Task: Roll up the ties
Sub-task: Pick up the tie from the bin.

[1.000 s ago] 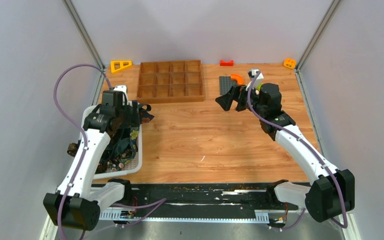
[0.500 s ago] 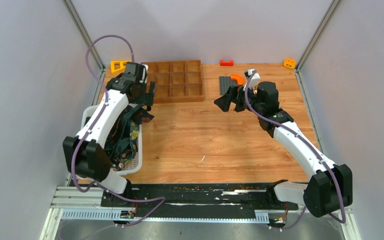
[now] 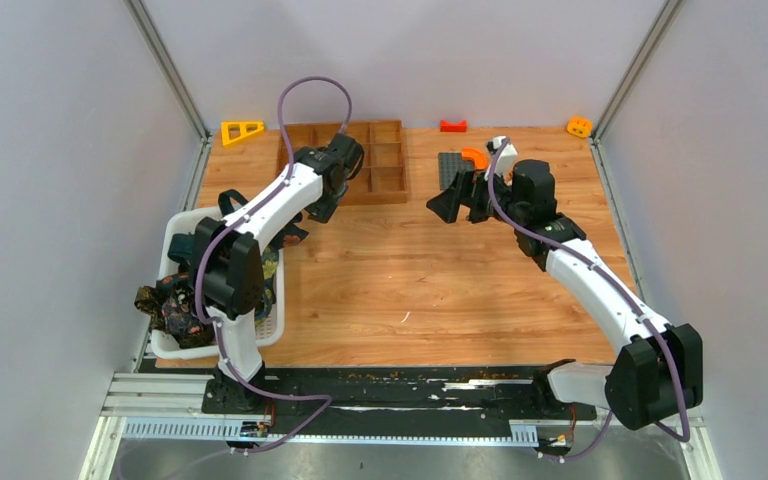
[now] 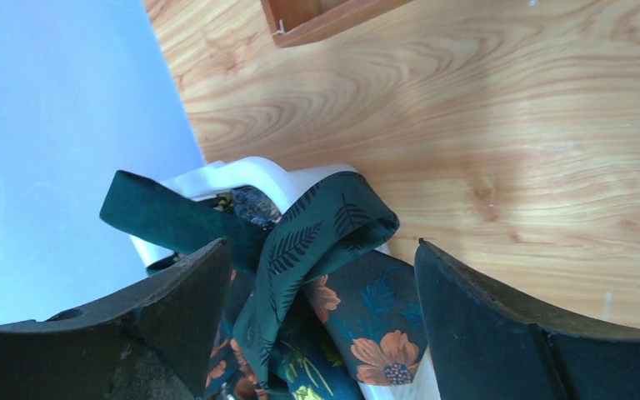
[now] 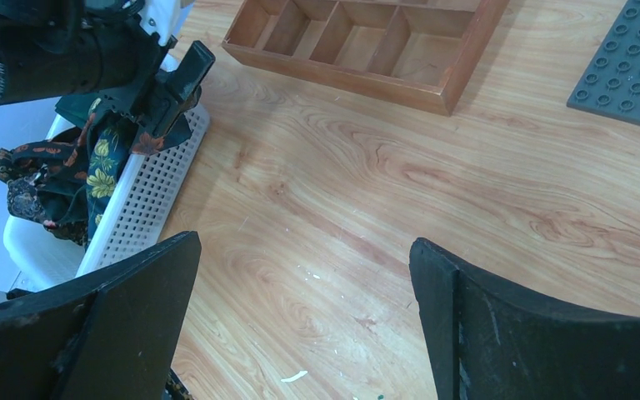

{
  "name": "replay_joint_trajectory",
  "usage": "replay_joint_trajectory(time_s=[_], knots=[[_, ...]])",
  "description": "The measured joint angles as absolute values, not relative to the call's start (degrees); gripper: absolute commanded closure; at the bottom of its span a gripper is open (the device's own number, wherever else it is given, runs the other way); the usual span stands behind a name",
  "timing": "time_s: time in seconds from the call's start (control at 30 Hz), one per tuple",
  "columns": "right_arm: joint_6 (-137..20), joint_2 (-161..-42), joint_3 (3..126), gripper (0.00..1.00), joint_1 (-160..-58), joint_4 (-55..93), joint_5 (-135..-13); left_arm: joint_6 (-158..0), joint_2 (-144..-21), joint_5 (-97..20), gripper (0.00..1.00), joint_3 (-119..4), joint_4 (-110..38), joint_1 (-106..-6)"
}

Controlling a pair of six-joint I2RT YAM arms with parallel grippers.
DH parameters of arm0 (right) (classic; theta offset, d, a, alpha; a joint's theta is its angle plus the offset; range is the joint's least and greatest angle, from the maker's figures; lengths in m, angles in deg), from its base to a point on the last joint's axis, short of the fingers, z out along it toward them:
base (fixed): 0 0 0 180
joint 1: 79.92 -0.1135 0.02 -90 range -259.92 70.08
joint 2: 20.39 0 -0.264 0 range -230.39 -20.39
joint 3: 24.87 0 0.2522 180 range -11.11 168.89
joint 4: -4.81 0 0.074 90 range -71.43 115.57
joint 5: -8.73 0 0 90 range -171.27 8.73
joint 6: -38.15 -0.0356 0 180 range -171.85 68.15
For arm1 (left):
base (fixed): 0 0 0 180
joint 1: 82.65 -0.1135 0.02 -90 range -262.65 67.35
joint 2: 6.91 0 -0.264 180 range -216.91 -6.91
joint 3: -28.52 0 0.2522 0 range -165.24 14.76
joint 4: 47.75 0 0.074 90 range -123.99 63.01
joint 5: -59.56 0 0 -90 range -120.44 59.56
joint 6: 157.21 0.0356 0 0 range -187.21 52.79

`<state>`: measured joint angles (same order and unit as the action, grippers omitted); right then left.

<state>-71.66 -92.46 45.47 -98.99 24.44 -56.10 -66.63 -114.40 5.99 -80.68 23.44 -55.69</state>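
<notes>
The ties (image 5: 100, 179) lie tangled in the white basket (image 5: 154, 187) at the surface's (image 3: 410, 270) left edge (left hand (image 4: 318, 258) and right hand (image 5: 304, 242) both gape empty), so one pull may drag several.

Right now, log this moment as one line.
left gripper: open, empty | right gripper: open, empty | ties: heaped in basket | green tie: draped over rim

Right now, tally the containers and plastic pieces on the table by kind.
Wooden compartment tray: 1
White basket: 1
Grey studded baseplate: 1
Small plastic pieces: 4 (yellow triangle, red brick, orange arch, orange block)
Total: 7
</notes>
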Motion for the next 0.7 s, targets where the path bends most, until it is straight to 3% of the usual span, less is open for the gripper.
replay_joint_trajectory(time_s=[0.27, 0.7], knots=[[-71.7, -92.7, 45.5, 0.01, -99.0, 25.3, -55.4, -66.2, -117.3, 12.6, 0.17, -80.7, 25.1, -55.3], [-71.6, -92.7, 45.6, 0.01, -99.0, 25.8, -55.0, -66.2, -120.5, 12.6, 0.13, -80.7, 25.2, -54.8]])
